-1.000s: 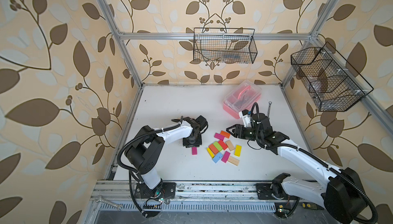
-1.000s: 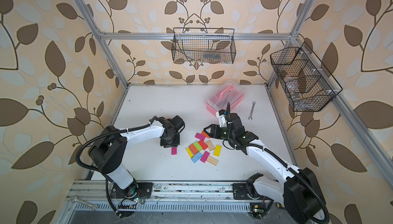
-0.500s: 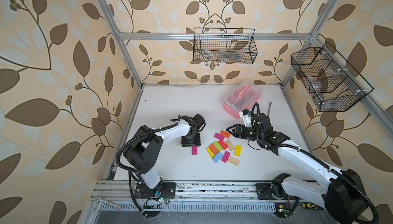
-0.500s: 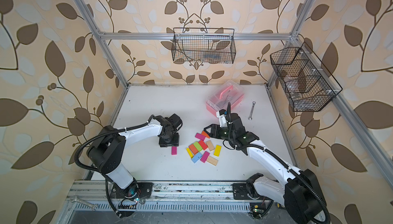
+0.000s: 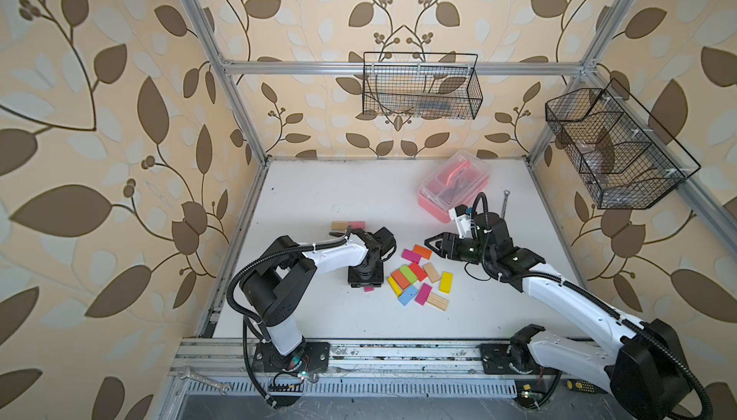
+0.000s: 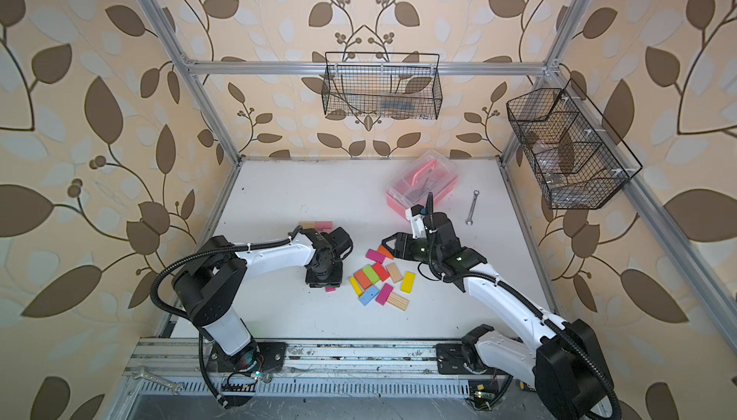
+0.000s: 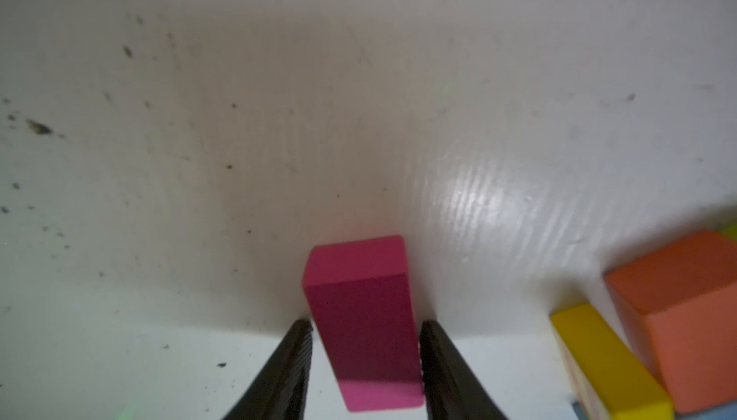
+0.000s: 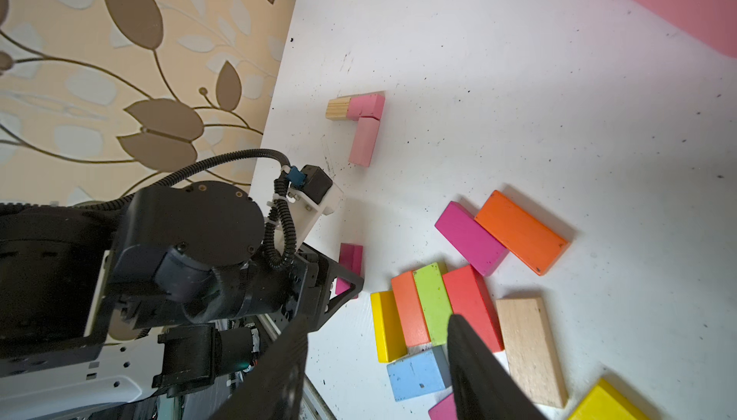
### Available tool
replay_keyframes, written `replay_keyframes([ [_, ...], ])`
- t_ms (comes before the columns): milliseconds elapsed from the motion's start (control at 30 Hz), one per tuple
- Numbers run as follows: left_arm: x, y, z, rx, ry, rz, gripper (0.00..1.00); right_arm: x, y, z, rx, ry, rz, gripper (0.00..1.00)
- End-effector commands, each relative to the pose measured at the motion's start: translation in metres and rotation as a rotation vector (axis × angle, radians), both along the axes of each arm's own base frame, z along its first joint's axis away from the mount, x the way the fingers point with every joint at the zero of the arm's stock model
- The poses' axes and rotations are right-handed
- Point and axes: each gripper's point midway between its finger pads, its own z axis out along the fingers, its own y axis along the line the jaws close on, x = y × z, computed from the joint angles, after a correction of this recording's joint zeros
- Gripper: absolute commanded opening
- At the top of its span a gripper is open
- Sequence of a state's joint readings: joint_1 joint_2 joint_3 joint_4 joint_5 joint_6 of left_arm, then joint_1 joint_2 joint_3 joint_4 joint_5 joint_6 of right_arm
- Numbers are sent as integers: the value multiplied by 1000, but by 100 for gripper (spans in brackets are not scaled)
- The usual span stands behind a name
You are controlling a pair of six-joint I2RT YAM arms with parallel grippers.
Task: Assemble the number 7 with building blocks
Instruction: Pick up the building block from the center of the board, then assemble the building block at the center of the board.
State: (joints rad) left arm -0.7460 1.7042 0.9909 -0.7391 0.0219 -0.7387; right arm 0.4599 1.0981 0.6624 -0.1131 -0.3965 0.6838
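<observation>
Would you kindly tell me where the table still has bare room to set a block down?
Free: the wide back stretch between the back wall and the pink-and-wood blocks; also the front strip between the block pile and the front rail. Crowded: the middle around the pile, and back right by the pink box and wrench.

A magenta block (image 7: 357, 278) sits between the two black fingers (image 7: 297, 358) of the left pincer (image 7: 365, 326), which closely flank its long sides; whether they press it is unclear. The white tabletop (image 7: 279, 119) is speckled with dark marks. Nearby, a yellow block (image 7: 606, 358) and an orange block (image 7: 686, 310) lie side by side.
</observation>
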Motion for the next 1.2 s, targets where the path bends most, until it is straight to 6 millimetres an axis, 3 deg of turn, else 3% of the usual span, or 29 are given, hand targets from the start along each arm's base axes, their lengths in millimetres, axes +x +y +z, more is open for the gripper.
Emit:
replay_keyframes([
  [0, -4, 10, -6, 47, 15, 24, 42, -4, -4, -5, -9, 8, -8, 57],
  [167, -4, 9, -6, 47, 17, 17, 26, -3, -4, -5, -5, 7, -12, 57],
  [300, 6, 12, 7, 58, 2, 2, 22, -3, -3, -7, -5, 13, -12, 57],
  [567, 43, 31, 30, -7, -7, 23, 21, -2, -4, -8, -8, 20, -20, 56],
  [833, 64, 41, 21, -11, 32, 11, 20, 0, -5, -11, -18, 26, -29, 56],
  [1167, 78, 38, 6, -19, 59, -21, 20, 9, -2, -15, -27, 42, -37, 56],
])
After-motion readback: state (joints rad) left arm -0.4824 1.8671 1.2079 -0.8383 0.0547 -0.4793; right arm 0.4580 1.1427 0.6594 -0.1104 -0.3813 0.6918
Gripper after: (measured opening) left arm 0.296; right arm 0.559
